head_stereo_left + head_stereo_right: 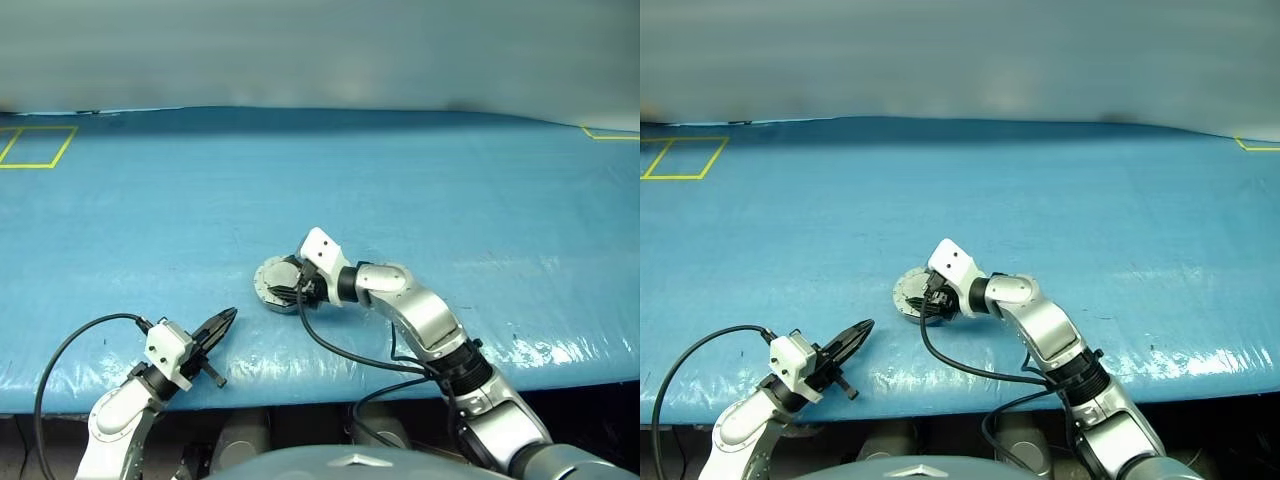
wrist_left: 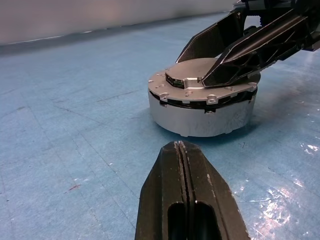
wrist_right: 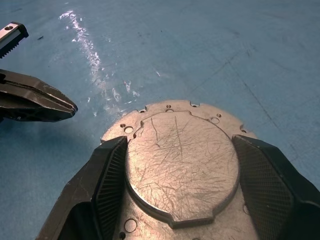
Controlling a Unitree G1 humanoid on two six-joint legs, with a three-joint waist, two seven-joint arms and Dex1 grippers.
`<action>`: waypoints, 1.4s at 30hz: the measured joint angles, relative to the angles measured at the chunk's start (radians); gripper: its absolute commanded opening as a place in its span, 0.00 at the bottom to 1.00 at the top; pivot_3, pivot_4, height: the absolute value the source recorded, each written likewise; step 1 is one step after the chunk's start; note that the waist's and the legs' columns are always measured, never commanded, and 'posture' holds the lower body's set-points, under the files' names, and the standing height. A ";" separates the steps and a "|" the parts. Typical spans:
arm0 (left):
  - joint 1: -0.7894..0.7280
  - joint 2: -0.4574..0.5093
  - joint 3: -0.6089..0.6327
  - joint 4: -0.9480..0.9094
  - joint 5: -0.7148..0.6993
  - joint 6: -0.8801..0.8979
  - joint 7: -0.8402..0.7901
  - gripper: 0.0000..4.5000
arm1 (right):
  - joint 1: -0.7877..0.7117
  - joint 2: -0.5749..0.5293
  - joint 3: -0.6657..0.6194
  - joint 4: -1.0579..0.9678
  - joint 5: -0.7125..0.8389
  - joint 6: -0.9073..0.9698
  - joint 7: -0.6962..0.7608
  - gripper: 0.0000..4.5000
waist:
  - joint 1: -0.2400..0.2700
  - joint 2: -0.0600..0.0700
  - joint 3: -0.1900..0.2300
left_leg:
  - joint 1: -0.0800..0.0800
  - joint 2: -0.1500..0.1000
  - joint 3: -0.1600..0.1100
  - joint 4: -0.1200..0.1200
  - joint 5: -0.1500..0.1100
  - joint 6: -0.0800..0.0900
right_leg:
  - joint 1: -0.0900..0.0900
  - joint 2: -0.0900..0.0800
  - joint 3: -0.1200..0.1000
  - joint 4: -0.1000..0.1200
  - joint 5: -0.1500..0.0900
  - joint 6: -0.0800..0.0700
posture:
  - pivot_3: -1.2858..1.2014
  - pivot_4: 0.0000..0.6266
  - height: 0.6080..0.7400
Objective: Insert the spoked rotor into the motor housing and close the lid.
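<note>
Left wrist view shows the motor housing [image 2: 202, 112] standing on the blue desk [image 1: 450, 180] with the lid [image 2: 200, 77] lying on its top, plain grey face with the raised central circle upward. A dark seam runs round between lid and body, wider on one side, so the lid looks not quite pressed home, though that is a judgement. The spoked rotor cannot be seen anywhere on the desk; presumably it already sits inside under the lid, which the pictures cannot confirm.

The right gripper [image 3: 175, 165] reaches over the housing with its fingers [image 3: 107, 180] spread wide, one on each side of the lid's raised circle, pads at or just beside its edge; whether they press on it cannot be told. The left gripper [image 1: 222, 326] hovers by the near edge of the desk, apart from the housing and pointing toward it, its fingers shut tight on nothing.

The housing sits near the middle of the desk's width, toward the near edge. By the look of it the insertion is done and the lid is placed; what remains is seating it flush and letting go.
</note>
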 measured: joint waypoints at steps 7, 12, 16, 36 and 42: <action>-0.002 0.000 0.000 0.000 0.000 0.000 0.000 0.00 | 0.017 0.009 0.003 0.022 -0.016 -0.058 -0.002 0.67 | -0.001 0.000 0.000 | 0.000 0.000 0.000 0.000 0.000 0.000 | 0.000 0.000 0.000 0.000 0.000 0.000 | 0.52 0.24 1.00; -0.003 0.000 0.000 0.000 0.000 0.000 0.000 0.00 | 0.049 0.020 0.002 0.022 -0.029 -0.104 -0.019 0.67 | -0.002 0.000 0.000 | 0.000 0.000 0.000 0.000 0.000 0.000 | 0.000 0.000 0.000 0.000 0.000 0.000 | 0.52 0.24 1.00; -0.002 0.000 0.000 0.000 0.000 0.000 0.000 0.00 | 0.068 0.025 0.001 0.023 -0.037 -0.134 -0.023 0.67 | -0.001 0.000 0.000 | 0.000 0.000 0.000 0.000 0.000 0.000 | 0.000 0.000 0.000 0.000 0.000 0.000 | 0.52 0.24 1.00; 0.002 0.000 -0.001 0.000 0.014 0.000 -0.001 0.00 | 0.074 0.017 0.011 0.063 -0.072 -0.227 -0.011 0.67 | -0.001 0.000 0.000 | 0.001 0.000 0.000 0.000 0.000 0.000 | 0.001 0.000 0.000 0.000 0.000 0.000 | 0.52 0.24 1.00; 0.001 0.000 -0.001 0.000 0.017 0.000 -0.001 0.00 | 0.073 0.053 -0.016 0.068 -0.056 -0.166 -0.024 0.67 | -0.002 0.000 0.000 | 0.002 0.001 0.000 0.000 0.000 0.000 | 0.001 0.001 0.000 0.001 0.000 -0.001 | 0.52 0.24 1.00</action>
